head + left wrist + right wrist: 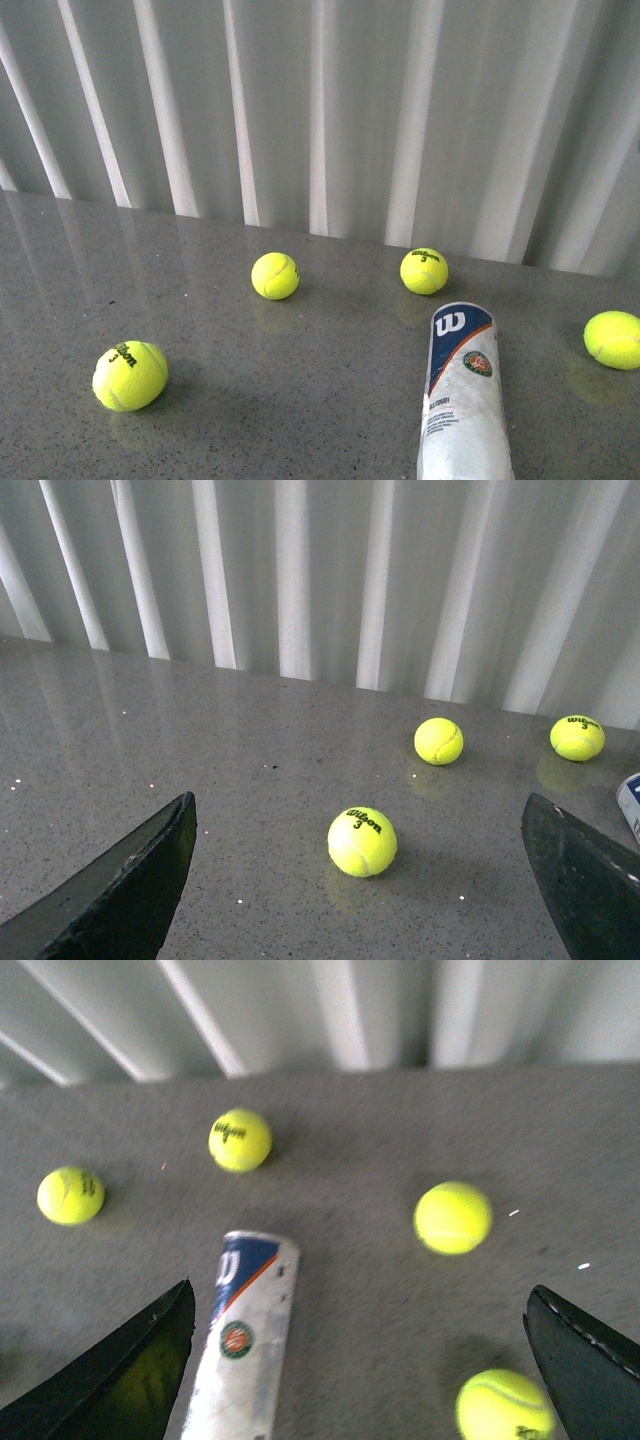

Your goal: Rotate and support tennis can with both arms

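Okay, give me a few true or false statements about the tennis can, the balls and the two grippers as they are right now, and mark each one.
1. The tennis can lies on its side on the table. True.
2. The right gripper is shut on the can. False: its jaws stand wide apart and hold nothing.
3. The front view shows four loose tennis balls. True.
4. The left gripper holds a ball. False: it is open, and the nearest ball rests on the table, ungripped.
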`<action>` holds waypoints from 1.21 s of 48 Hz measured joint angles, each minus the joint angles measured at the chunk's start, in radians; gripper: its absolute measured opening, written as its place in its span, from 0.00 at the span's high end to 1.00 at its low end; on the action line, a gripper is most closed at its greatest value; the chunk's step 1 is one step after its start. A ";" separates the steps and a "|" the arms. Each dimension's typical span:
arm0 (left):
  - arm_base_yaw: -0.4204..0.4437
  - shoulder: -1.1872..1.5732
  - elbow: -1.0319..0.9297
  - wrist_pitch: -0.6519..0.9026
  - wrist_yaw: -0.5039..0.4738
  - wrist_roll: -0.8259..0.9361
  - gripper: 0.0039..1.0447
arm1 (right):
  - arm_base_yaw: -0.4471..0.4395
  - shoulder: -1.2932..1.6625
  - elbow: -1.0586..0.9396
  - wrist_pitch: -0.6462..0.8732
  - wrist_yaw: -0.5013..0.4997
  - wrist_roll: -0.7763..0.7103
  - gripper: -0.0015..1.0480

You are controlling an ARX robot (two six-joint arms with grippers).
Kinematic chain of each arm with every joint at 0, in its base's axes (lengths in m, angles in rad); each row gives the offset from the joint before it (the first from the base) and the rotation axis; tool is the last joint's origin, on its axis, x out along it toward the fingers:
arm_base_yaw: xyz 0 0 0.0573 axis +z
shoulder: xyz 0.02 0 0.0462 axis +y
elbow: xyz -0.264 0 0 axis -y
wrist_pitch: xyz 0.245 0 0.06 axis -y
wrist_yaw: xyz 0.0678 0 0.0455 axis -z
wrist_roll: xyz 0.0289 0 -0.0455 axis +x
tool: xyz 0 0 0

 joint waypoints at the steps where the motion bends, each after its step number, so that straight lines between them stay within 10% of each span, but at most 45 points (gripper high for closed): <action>1: 0.000 0.000 0.000 0.000 0.000 0.000 0.06 | 0.013 0.061 0.045 -0.033 0.005 0.002 0.07; 24: 0.000 0.000 0.000 0.000 0.000 0.000 0.06 | 0.211 0.386 0.074 0.030 -0.030 0.158 0.07; 58: 0.000 0.000 0.000 0.000 0.000 0.000 0.06 | 0.236 0.549 0.091 0.108 -0.029 0.204 0.07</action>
